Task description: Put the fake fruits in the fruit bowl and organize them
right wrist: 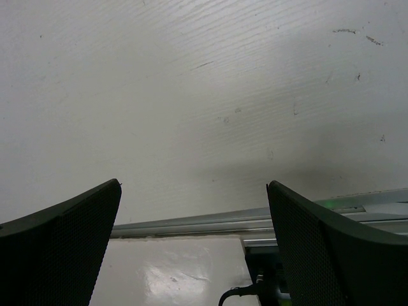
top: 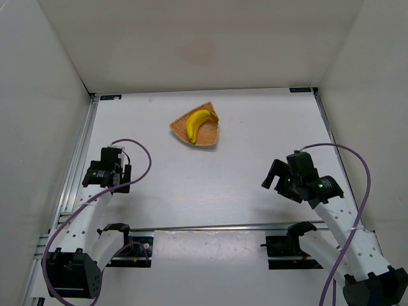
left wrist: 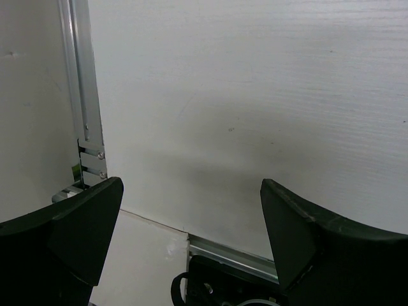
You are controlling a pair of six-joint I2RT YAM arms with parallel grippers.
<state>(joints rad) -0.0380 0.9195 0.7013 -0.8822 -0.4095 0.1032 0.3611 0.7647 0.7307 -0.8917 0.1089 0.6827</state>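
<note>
The yellow banana (top: 200, 123) lies inside the tan woven fruit bowl (top: 208, 137), at the far middle of the white table. My left gripper (top: 115, 187) hangs low over the table's left side, well short of the bowl. Its jaws are wide open and empty in the left wrist view (left wrist: 191, 191). My right gripper (top: 278, 182) is over the right side, also far from the bowl. It is open and empty in the right wrist view (right wrist: 193, 191). Neither wrist view shows the banana or the bowl.
White walls enclose the table on three sides. A metal rail (top: 80, 159) runs along the left edge and another (top: 210, 226) crosses the near side, also seen in the right wrist view (right wrist: 191, 223). Purple cables loop off both arms.
</note>
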